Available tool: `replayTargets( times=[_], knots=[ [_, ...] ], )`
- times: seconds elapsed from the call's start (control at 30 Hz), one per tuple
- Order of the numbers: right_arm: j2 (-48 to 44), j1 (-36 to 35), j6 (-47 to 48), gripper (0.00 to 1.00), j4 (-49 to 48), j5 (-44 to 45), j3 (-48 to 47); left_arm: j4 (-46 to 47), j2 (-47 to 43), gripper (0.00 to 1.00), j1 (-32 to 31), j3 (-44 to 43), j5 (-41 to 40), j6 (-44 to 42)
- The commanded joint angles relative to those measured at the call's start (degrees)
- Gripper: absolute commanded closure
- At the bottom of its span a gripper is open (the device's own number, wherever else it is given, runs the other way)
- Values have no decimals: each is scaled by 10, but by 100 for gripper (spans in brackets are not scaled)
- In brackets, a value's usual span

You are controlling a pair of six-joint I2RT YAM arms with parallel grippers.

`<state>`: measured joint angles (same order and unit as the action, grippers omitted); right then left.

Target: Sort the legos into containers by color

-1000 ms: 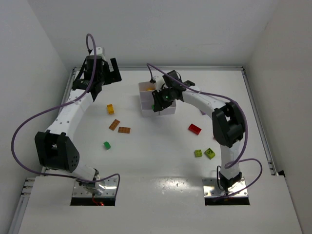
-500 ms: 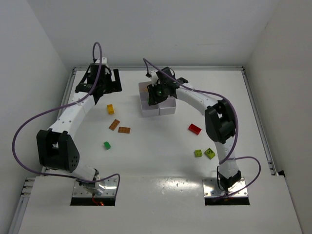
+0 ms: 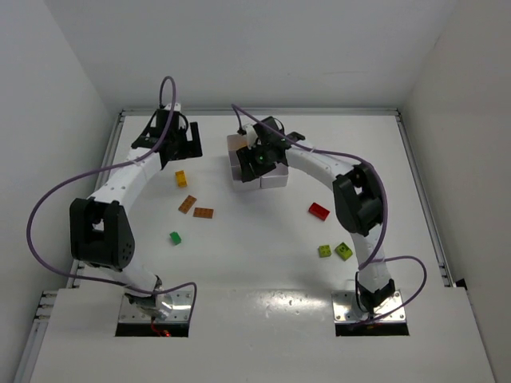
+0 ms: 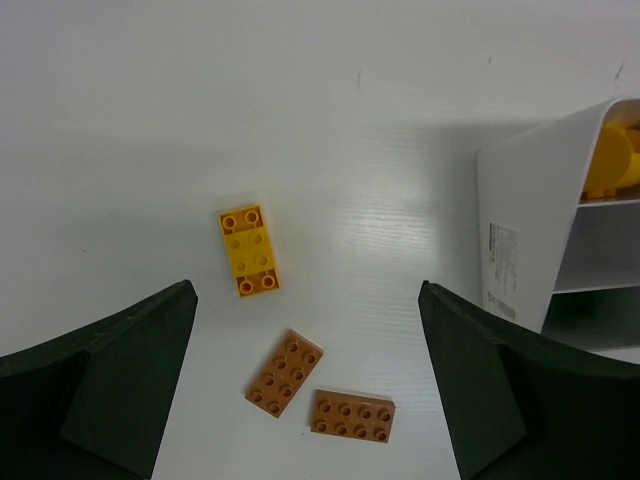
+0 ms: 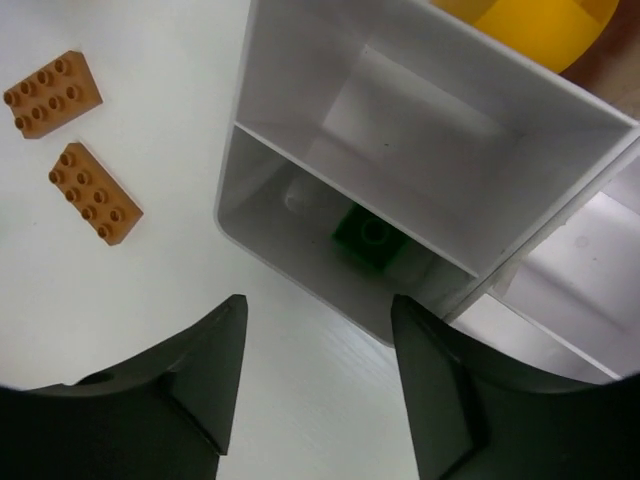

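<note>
The white six-compartment tray [image 3: 275,177] stands at the table's back centre. My right gripper [image 3: 259,159] hovers over its left side, open and empty [image 5: 320,305]. A dark green brick [image 5: 370,240] lies in the compartment below it, and a yellow piece [image 5: 520,20] sits in a farther one. My left gripper [image 3: 185,144] is open and empty [image 4: 305,290] above a yellow brick [image 3: 181,179] [image 4: 249,250] and two orange plates [image 4: 286,372] [image 4: 352,416]. The tray's corner [image 4: 530,230] shows at the right of the left wrist view.
The two orange plates [image 3: 187,204] [image 3: 204,212] and a green brick [image 3: 175,238] lie left of centre. A red brick [image 3: 318,211] and two lime bricks [image 3: 325,250] [image 3: 343,251] lie on the right. White walls enclose the table.
My left gripper has moved down and nearer, toward the yellow brick. My right gripper has stayed over the tray's left side. The bricks on the table have not moved.
</note>
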<state>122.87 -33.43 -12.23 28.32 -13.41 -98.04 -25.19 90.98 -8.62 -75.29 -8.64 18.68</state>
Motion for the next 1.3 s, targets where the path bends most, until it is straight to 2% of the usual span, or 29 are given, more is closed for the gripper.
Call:
replayTargets(
  times=[0.0, 0.13, 0.2, 0.27, 0.4, 0.6, 0.83, 0.97, 1.0, 1.07, 1.1, 1.17, 1.2, 1.27],
  knots=[
    [-21, -1, -3, 39, -11, 16, -2, -21, 16, 0, 4, -1, -3, 18],
    [-21, -1, -3, 35, -16, 16, -7, -28, 41, 0, 4, 5, -15, 32],
    [-29, -1, -3, 35, -16, 16, -14, -34, 48, 8, 4, 12, -24, 44],
    [-51, -1, 3, 35, -16, 10, -21, -34, 63, 13, 4, 12, -24, 44],
    [-76, -6, 15, 35, -11, 10, -26, -39, 93, 13, 4, 12, -24, 55],
    [-127, -6, 20, 35, -17, 10, -4, -51, 130, 13, 4, 7, -75, 72],
    [-156, 0, 41, 33, -22, 29, 1, -58, 181, 24, 23, -9, -83, 91],
    [-174, 6, 47, 37, -22, 34, 3, -58, 214, 38, 41, -21, -56, 91],
    [-174, 6, 47, 37, -22, 39, 3, -58, 220, 45, 41, -21, -56, 96],
    [-191, 6, 52, 40, -27, 39, 18, -58, 232, 52, 47, -28, -50, 96],
    [-197, 6, 52, 40, -27, 39, 23, -58, 232, 69, 48, -28, -37, 96],
    [-211, 6, 69, 41, -27, 34, 42, -53, 224, 82, 48, -34, -10, 74],
    [-233, 6, 97, 41, -27, 19, 74, -43, 208, 94, 48, -40, 48, 59],
    [-263, 13, 136, 41, -21, -6, 148, -23, 172, 100, 48, -40, 124, 26]
  ],
)
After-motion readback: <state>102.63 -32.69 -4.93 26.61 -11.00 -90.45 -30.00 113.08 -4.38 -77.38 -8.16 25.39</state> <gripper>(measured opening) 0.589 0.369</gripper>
